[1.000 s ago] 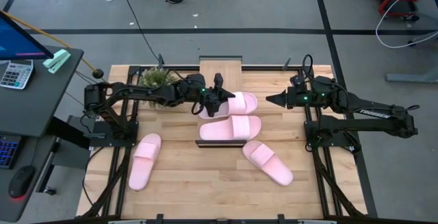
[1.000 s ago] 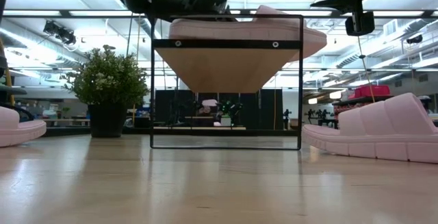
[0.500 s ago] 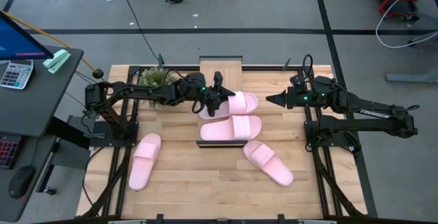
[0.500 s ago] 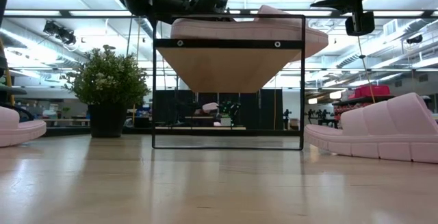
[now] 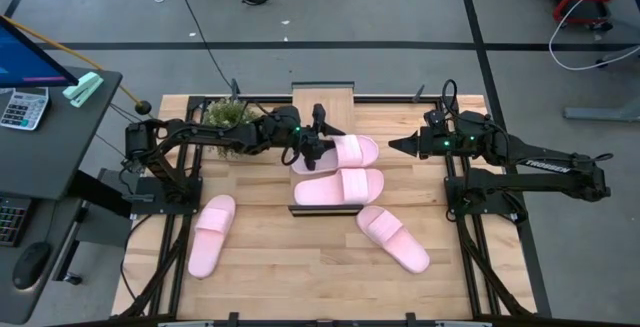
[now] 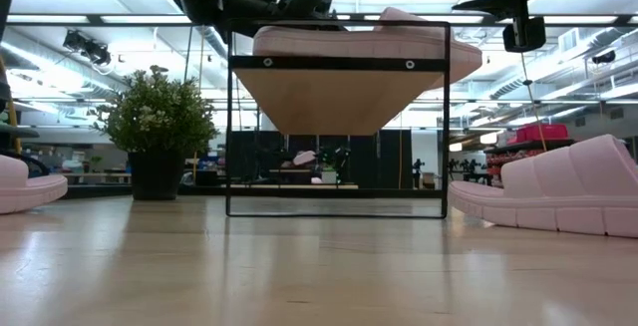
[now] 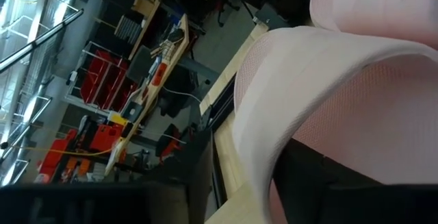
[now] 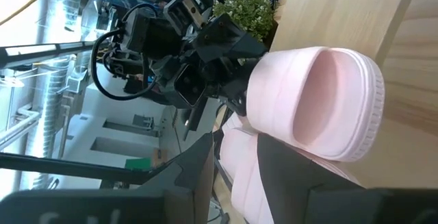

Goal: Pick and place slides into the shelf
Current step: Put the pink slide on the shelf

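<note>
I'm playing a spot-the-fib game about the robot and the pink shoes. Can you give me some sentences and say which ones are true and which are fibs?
1. Two pink slides lie on the shelf. True: one slide near the left claw, another slide right beside it.
2. All four slides are put away. False: one slide and another lie on the table.
3. A potted plant stands on the table. True.
4. The right claw is carrying a slide. False: it hangs beside the shelf with nothing in it.
5. The left claw is at the shelf, by a slide. True.
</note>
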Action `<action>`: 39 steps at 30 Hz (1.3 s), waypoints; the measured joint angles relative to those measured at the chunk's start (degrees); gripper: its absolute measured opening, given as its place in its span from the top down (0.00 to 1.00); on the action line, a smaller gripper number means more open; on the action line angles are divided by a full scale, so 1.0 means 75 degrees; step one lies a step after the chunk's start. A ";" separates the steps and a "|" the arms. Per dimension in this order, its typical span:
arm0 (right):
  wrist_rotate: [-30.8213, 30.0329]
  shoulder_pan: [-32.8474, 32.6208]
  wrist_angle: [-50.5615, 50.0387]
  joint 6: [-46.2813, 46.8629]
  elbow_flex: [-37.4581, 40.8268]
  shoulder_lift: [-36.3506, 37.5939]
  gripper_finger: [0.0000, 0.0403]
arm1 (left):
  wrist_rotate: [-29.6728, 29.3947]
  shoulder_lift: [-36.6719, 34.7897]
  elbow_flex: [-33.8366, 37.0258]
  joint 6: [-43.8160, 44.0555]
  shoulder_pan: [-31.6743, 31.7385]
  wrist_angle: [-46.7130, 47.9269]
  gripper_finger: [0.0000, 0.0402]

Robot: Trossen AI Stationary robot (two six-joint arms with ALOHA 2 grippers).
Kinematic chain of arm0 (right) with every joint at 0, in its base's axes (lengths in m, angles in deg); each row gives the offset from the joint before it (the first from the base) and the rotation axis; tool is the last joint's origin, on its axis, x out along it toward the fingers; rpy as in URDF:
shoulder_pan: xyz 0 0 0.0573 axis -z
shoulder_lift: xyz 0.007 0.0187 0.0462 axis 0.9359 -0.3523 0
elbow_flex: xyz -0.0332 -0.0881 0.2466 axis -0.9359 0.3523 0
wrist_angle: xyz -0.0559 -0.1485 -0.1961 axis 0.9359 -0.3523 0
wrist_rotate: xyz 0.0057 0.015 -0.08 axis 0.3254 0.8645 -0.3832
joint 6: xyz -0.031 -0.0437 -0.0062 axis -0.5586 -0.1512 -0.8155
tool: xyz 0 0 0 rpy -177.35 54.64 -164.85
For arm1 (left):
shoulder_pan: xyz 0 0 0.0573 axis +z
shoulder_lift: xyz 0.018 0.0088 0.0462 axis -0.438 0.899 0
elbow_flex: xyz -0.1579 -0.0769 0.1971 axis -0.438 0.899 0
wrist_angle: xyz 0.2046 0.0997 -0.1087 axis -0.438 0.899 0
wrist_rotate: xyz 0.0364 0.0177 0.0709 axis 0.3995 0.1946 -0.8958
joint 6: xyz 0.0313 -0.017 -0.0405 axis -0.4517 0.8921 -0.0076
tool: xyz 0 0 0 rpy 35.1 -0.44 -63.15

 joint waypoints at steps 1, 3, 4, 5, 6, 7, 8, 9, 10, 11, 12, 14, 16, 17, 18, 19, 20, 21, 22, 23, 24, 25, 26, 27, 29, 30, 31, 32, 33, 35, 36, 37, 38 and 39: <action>0.0000 0.0000 -0.0001 -0.0003 0.0000 0.0000 0.70 | -0.0002 0.0000 -0.0002 0.0009 0.0003 0.0063 0.62; 0.0001 0.0001 0.0000 -0.0003 0.0000 0.0000 0.70 | -0.0008 -0.0003 -0.0008 0.0009 0.0003 0.0167 0.59; 0.0003 0.0002 -0.0002 -0.0006 0.0000 0.0000 0.70 | -0.0010 -0.0003 -0.0010 0.0010 0.0003 0.0234 0.58; 0.0004 0.0000 0.0000 -0.0006 0.0000 0.0000 0.70 | -0.0016 -0.0003 -0.0020 0.0008 0.0003 0.0307 0.57; 0.0007 0.0002 -0.0002 -0.0009 0.0000 0.0000 0.70 | -0.0017 -0.0003 -0.0020 0.0007 0.0003 0.0339 0.57; 0.0020 0.0002 -0.0002 -0.0012 0.0000 0.0000 0.70 | -0.0020 -0.0003 -0.0020 0.0010 0.0003 0.0366 0.57; 0.0044 0.0002 0.0000 -0.0012 0.0000 0.0000 0.70 | -0.0021 -0.0003 -0.0020 0.0010 0.0003 0.0378 0.57; 0.0050 -0.0001 0.0000 -0.0017 0.0000 0.0000 0.70 | -0.0023 -0.0014 -0.0020 0.0018 0.0003 0.0384 0.57; 0.0063 -0.0001 0.0000 -0.0020 0.0000 0.0000 0.70 | -0.0030 -0.0058 -0.0020 0.0043 0.0003 0.0416 0.58; 0.0069 0.0001 -0.0003 -0.0017 0.0000 0.0000 0.70 | -0.0034 -0.0087 -0.0017 0.0083 0.0003 0.0451 0.58; 0.0086 0.0002 0.0000 -0.0017 0.0000 0.0000 0.70 | -0.0034 -0.0119 -0.0008 0.0152 0.0003 0.0489 0.59; 0.0113 -0.0001 -0.0003 -0.0017 0.0000 0.0000 0.70 | -0.0030 -0.0212 0.0000 0.0230 0.0003 0.0574 0.60; 0.0122 -0.0001 0.0000 -0.0027 0.0000 0.0000 0.70 | -0.0011 -0.0291 0.0008 0.0344 0.0003 0.0716 0.62; 0.0119 0.0000 -0.0003 -0.0031 0.0000 0.0000 0.70 | 0.0001 -0.0304 0.0009 0.0393 0.0003 0.0767 0.63; 0.0119 0.0002 0.0000 -0.0035 0.0000 0.0000 0.70 | 0.0011 -0.0312 0.0009 0.0409 0.0003 0.0814 0.64; 0.0119 0.0002 0.0000 -0.0047 0.0000 0.0000 0.70 | 0.0000 -0.0327 0.0006 0.0409 0.0000 0.0870 0.65; 0.0122 -0.0001 -0.0003 -0.0047 0.0000 0.0000 0.70 | 0.0003 -0.0338 0.0004 0.0421 0.0003 0.0929 0.65; 0.0120 0.0002 -0.0001 -0.0047 0.0000 0.0000 0.70 | 0.0006 -0.0341 0.0001 0.0437 0.0003 0.0957 0.66; 0.0120 0.0002 0.0000 -0.0047 0.0000 0.0000 0.70 | 0.0006 -0.0343 0.0001 0.0451 0.0003 0.0961 0.66; 0.0122 0.0000 -0.0005 -0.0047 0.0000 0.0000 0.70 | 0.0002 -0.0344 0.0001 0.0508 0.0003 0.0960 0.67; 0.0121 0.0000 -0.0004 -0.0045 0.0000 0.0000 0.70 | 0.0001 -0.0341 0.0001 0.0591 0.0003 0.0963 0.67; 0.0119 0.0000 0.0000 -0.0047 0.0000 0.0000 0.70 | 0.0000 -0.0341 0.0001 0.0636 0.0011 0.0964 0.67; 0.0119 0.0002 -0.0001 -0.0047 0.0000 0.0000 0.70 | -0.0002 -0.0342 0.0001 0.0693 0.0024 0.0968 0.67; 0.0121 -0.0001 -0.0003 -0.0044 0.0000 0.0000 0.70 | -0.0002 -0.0343 0.0001 0.0766 0.0044 0.0974 0.66; 0.0119 -0.0001 0.0000 -0.0044 0.0000 0.0000 0.70 | 0.0004 -0.0341 0.0001 0.0806 0.0076 0.0982 0.66; 0.0119 -0.0001 -0.0003 -0.0041 0.0000 0.0000 0.70 | 0.0005 -0.0341 0.0001 0.0814 0.0076 0.0991 0.66; 0.0119 0.0001 -0.0003 -0.0022 0.0000 0.0000 0.70 | 0.0004 -0.0344 0.0001 0.0811 0.0076 0.0996 0.66; 0.0118 0.0002 0.0000 -0.0014 0.0000 0.0000 0.70 | 0.0006 -0.0344 0.0001 0.0811 0.0073 0.0999 0.66; 0.0119 0.0000 -0.0003 0.0000 0.0000 0.0000 0.70 | 0.0002 -0.0346 0.0001 0.0827 0.0073 0.1013 0.66; 0.0119 0.0001 -0.0002 0.0002 0.0000 0.0000 0.70 | -0.0002 -0.0352 -0.0011 0.0969 0.0076 0.1088 0.67; 0.0119 0.0001 0.0000 0.0000 0.0000 0.0000 0.70 | 0.0002 -0.0353 -0.0086 0.1040 0.0076 0.1277 0.67; 0.0119 -0.0001 -0.0003 0.0002 0.0000 0.0000 0.70 | 0.0029 -0.0353 -0.0187 0.1095 0.0076 0.1521 0.67; 0.0117 -0.0001 0.0000 0.0003 0.0000 0.0000 0.70 | 0.0104 -0.0351 -0.0302 0.1158 0.0076 0.1842 0.67; 0.0119 -0.0001 0.0000 0.0003 0.0000 0.0000 0.70 | 0.0226 -0.0346 -0.0441 0.1185 0.0076 0.2186 0.67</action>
